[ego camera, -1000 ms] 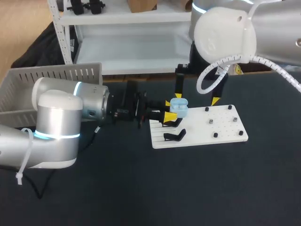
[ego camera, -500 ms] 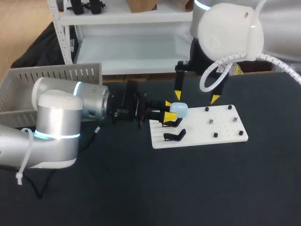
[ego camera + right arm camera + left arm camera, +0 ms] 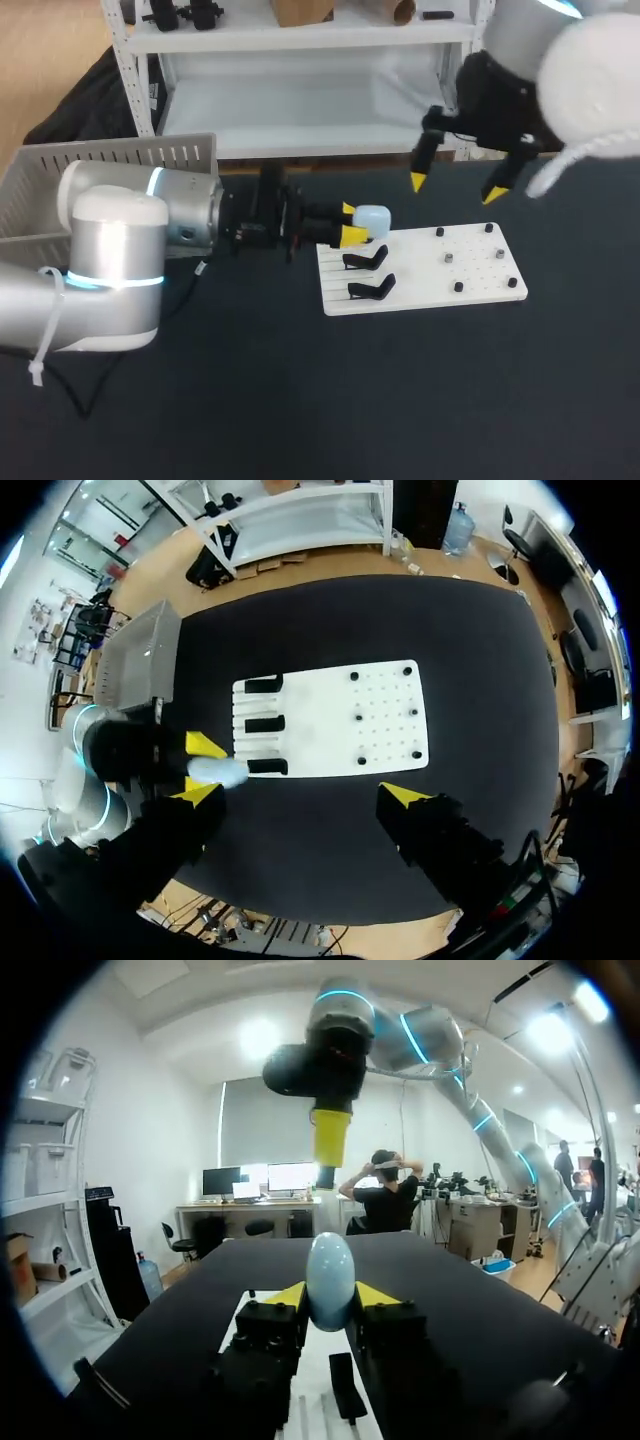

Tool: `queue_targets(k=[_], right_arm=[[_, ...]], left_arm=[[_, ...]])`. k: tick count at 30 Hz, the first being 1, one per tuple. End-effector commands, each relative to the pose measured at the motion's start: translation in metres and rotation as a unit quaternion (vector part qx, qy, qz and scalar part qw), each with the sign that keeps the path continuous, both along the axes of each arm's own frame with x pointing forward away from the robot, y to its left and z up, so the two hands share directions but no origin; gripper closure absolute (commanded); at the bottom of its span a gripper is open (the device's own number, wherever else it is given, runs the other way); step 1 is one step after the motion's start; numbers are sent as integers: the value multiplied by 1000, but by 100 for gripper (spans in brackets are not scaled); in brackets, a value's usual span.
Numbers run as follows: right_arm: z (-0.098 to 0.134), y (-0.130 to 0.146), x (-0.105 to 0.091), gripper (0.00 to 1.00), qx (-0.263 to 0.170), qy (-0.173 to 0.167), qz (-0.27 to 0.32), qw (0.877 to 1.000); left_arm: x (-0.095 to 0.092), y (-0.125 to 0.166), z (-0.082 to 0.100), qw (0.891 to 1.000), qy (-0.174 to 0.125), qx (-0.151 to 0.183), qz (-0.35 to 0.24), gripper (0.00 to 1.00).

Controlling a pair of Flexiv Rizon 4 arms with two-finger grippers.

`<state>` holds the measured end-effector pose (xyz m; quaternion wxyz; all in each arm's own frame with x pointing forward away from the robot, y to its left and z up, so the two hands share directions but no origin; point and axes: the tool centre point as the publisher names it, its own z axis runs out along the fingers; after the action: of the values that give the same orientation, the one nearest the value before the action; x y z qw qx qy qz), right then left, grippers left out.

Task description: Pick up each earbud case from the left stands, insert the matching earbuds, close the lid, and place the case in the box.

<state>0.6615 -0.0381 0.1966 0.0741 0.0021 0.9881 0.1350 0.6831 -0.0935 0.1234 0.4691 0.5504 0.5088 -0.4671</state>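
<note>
1. Earbud case [image 3: 372, 219], pale blue with its lid down, sits just right of centre in the head view. It is clamped between the two yellow tips of the left pincer [image 3: 352, 222], above the left end of the white board [image 3: 420, 270].
   - The right pincer [image 3: 452, 189] hangs at the upper right with its fingers apart and nothing in them.
   - I count one case, two black stands [image 3: 366, 260] on the board's left strip, six small dark pieces [image 3: 450, 258] on its right part, and one grey box [image 3: 100, 165] at the upper left.
   - I cannot tell whether the dark pieces are earbuds or pegs.
2. Left wrist view: the case [image 3: 329, 1282] stands upright between this pincer's fingers, gripped from both sides. One black stand lies below and ahead of it.
3. Right wrist view: this pincer's fingers are wide apart and the whole board lies ahead of them.
   - Three stands show here in a row, so the head view hides one. The six dark pieces show again.
   - The case [image 3: 222, 771] sits beside the nearest stand.
4. With the lid shut and the case off its stand, the step in hand looks like the carry to the box. The next move calls for the left arm to swing back over the dark worktop [image 3: 400, 400], bring the case above the box's open top and then part its fingers.
</note>
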Motion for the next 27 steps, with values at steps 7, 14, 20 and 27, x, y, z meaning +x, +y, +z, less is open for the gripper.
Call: queue_targets(k=[7, 14, 20, 27], right_arm=[[-3, -10, -23, 0, 22, -105, -26, 994], [-3, -10, -23, 0, 22, -105, -26, 994], [-3, -10, -23, 0, 22, -105, -26, 994], [-3, -10, -23, 0, 22, -105, -26, 994]], left_arm=[[5, 61, 49, 996, -33, 45, 75, 100], [24, 112, 58, 980, 8, 85, 177, 100], [45, 159, 51, 955, 61, 118, 265, 100], [68, 208, 40, 926, 99, 137, 336, 100]])
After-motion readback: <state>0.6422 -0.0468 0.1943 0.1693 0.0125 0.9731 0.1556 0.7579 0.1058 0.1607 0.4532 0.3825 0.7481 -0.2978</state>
